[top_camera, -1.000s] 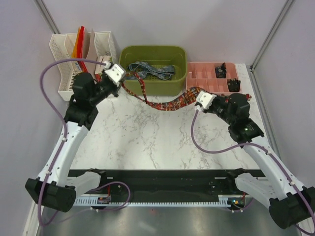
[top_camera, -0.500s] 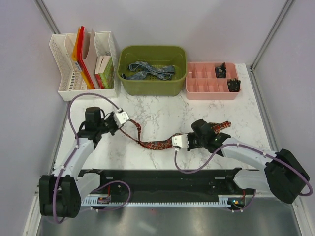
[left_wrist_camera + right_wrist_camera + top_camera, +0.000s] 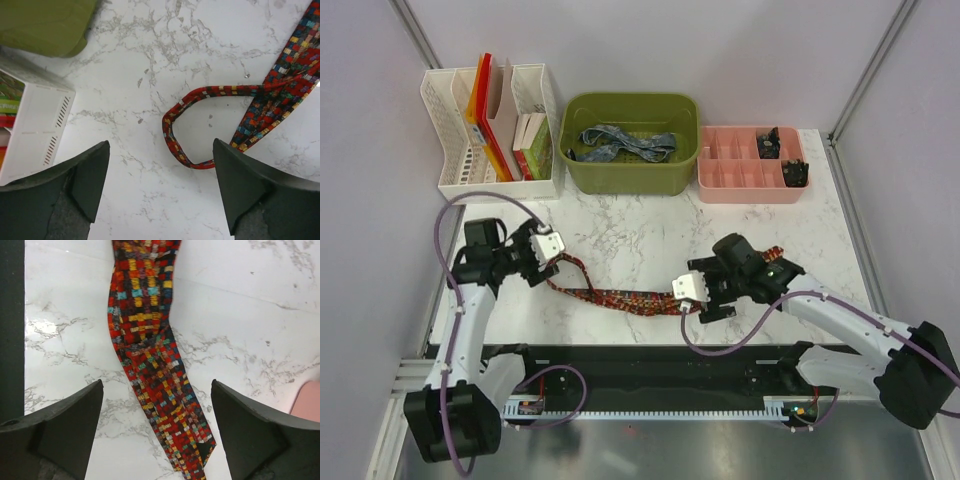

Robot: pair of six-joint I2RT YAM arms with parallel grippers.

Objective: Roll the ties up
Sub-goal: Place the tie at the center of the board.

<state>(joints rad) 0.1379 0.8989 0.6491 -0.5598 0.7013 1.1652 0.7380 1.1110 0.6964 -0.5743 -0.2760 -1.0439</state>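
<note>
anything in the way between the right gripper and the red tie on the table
Nothing visible does. In the right wrist view, the red patterned tie lies flat on the marble table, directly under the open right gripper, and nothing is lying over it.

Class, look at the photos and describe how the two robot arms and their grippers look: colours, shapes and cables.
The left arm and right arm have white links joined by black rounded joints. A thin purple cable loops along each. The left gripper and right gripper each carry a white boxy block; their fingers are dark grey, matt, broad wedges.
</note>
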